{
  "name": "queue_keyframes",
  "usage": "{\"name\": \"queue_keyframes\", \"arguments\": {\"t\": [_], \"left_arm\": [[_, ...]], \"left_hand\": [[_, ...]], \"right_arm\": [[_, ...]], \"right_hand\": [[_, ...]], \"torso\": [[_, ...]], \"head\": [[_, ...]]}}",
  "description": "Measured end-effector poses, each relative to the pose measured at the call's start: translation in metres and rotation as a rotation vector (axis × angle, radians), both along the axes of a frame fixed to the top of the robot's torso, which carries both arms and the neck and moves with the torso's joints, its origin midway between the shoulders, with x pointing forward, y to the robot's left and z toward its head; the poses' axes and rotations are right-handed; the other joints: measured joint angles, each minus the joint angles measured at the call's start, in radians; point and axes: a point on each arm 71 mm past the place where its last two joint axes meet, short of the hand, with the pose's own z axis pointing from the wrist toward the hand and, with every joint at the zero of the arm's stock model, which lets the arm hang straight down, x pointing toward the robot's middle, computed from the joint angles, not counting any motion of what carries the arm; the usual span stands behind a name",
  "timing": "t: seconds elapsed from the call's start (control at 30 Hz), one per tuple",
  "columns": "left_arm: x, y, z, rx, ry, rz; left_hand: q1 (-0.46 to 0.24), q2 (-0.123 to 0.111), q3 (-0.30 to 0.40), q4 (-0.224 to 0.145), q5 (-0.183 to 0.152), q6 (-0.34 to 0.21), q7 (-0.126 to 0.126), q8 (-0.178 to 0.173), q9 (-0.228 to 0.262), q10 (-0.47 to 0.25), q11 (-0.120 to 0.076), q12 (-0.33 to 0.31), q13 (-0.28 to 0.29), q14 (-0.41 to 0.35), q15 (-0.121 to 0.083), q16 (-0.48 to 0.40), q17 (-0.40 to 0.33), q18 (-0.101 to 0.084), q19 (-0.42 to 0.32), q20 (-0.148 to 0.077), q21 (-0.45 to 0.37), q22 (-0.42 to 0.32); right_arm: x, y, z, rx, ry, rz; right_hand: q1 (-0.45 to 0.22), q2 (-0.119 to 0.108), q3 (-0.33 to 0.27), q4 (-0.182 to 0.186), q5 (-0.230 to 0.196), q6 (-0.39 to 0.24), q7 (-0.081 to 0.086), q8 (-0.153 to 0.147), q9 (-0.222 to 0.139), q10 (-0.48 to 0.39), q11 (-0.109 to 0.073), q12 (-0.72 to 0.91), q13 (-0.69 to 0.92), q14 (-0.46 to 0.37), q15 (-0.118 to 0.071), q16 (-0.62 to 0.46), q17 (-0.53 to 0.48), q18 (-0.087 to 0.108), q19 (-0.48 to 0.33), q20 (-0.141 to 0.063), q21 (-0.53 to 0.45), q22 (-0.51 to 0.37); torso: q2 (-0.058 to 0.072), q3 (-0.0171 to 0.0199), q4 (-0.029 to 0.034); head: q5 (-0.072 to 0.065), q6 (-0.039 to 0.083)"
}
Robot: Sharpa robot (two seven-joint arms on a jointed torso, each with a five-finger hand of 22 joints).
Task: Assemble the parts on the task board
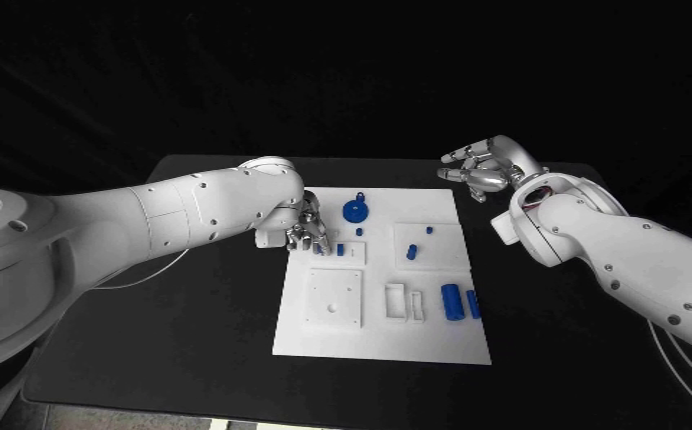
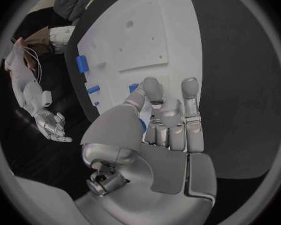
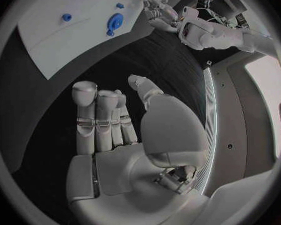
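The left hand (image 1: pixel 306 233) hovers low over the task board's (image 1: pixel 433 345) far-left edge, fingers curled beside a small blue peg (image 1: pixel 339 248); whether it pinches anything I cannot tell. Likely a pick is underway; next comes seating that peg. The right hand (image 1: pixel 483 168) hangs off-board, loosely spread, empty

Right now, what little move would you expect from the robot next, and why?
Probably the left hand seats the small blue part at its fingertips on the task board, since its fingers are already closed low over the board. The right hand holds nothing and hovers off the board's far corner.
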Motion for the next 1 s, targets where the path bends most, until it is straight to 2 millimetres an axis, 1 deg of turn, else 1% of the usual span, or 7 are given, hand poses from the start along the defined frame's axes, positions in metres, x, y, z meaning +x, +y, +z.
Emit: {"name": "queue_keyframes", "arguments": {"t": [0.27,0.3,0.4,0.47,0.57,0.67,1.0], "left_arm": [[0.006,0.0,0.004,0.017,0.017,-0.006],[0.007,0.0,0.004,0.019,0.022,-0.007],[0.008,0.0,0.005,0.019,0.038,-0.008],[0.009,0.0,0.005,0.017,0.048,-0.008],[0.011,0.0,0.005,0.013,0.066,-0.008],[0.012,0.0,0.005,0.009,0.083,-0.008],[0.012,-0.004,0.004,-0.003,0.132,-0.021]], "left_hand": [[0.002,0.002,-0.003,-0.005,0.003,0.0,0.0,-0.004,0.0,0.0,0.0,0.0,0.001,-0.004,0.001,0.0,-0.001,0.0,-0.004,-0.004,-0.001,0.0],[0.005,-0.001,-0.003,-0.005,0.005,0.0,0.0,-0.004,0.0,0.0,0.0,0.0,0.001,-0.004,0.001,0.0,-0.001,0.0,-0.004,-0.004,-0.001,0.0],[0.006,-0.002,-0.001,-0.007,0.008,0.0,0.0,-0.008,0.0,0.0,0.0,-0.004,0.001,-0.004,0.001,0.0,-0.001,0.0,-0.007,0.0,-0.001,0.0],[0.006,-0.002,-0.004,-0.01,0.013,0.0,0.0,-0.009,0.0,0.0,0.0,-0.004,0.002,-0.008,0.005,0.0,-0.001,0.0,-0.007,0.0,-0.001,0.0],[0.006,-0.002,-0.003,-0.011,0.013,0.0,0.0,-0.01,0.0,0.0,0.0,-0.004,0.002,-0.008,0.005,0.0,-0.001,0.0,-0.007,0.0,-0.001,0.0],[0.006,-0.002,-0.003,-0.011,0.024,0.0,0.0,-0.012,0.007,0.0,0.0,-0.004,0.002,-0.008,0.005,0.0,-0.001,0.0,-0.007,0.0,-0.001,0.0],[0.007,-0.002,-0.005,-0.014,0.028,0.0,0.0,-0.016,0.008,0.0,0.0,-0.004,0.003,-0.008,0.005,0.0,0.0,0.0,-0.007,0.0,-0.001,0.0]], "right_arm": [[0.0,0.0,-0.001,0.0,0.002,-0.001],[0.0,0.001,-0.001,0.0,0.003,-0.001],[0.001,0.001,-0.001,0.0,0.004,0.0],[0.001,0.001,-0.001,0.0,0.004,0.0],[0.001,0.002,-0.001,0.001,0.005,0.001],[0.001,0.002,-0.001,0.001,0.005,0.002],[0.001,0.003,-0.002,0.002,0.007,0.004]], "right_hand": [[0.0,0.0,0.0,0.0,0.0,0.0,0.0,0.0,0.0,0.0,0.0,0.0,0.0,0.0,0.0,0.0,0.0,0.0,0.0,0.0,0.0,0.0],[0.0,0.0,0.0,0.0,0.0,0.0,0.0,0.0,0.0,0.0,0.0,0.0,0.0,0.0,0.0,0.0,0.0,0.0,0.0,0.0,0.0,0.0],[0.0,0.0,0.0,0.0,0.0,0.0,0.0,0.0,0.0,0.0,0.0,0.0,0.0,0.0,0.0,0.0,0.0,0.0,0.0,0.0,0.0,0.0],[-0.002,0.002,0.0,0.0,0.0,0.0,0.0,0.0,0.0,0.0,0.0,0.0,0.0,0.0,0.0,0.0,0.0,0.0,0.0,0.0,0.0,0.0],[-0.004,0.004,0.0,0.0,0.0,0.0,0.0,0.0,0.0,0.0,0.0,0.0,0.0,0.0,0.0,0.0,0.0,0.0,0.0,0.0,0.0,0.0],[-0.004,0.004,0.0,0.0,0.0,0.0,0.0,0.0,0.0,0.0,0.0,0.0,0.0,0.0,0.0,0.0,0.0,0.0,0.0,0.0,0.0,0.0],[-0.004,0.004,0.0,0.0,0.0,0.0,0.0,0.0,0.0,0.0,0.0,0.0,0.0,0.0,0.0,0.0,0.0,0.0,0.0,0.0,0.0,0.0]], "torso": [[0.0,-0.0006,-0.0008],[0.0,-0.0007,-0.0008],[0.0,-0.0007,-0.0007],[0.0,-0.0007,-0.0007],[0.0,-0.0007,-0.0006],[0.0,-0.0007,-0.0005],[0.0,-0.0002,0.0008]], "head": [[-0.001,-0.002],[-0.001,-0.003],[-0.001,-0.005],[-0.001,-0.005],[-0.001,-0.005],[0.0,-0.005],[0.002,-0.009]]}}
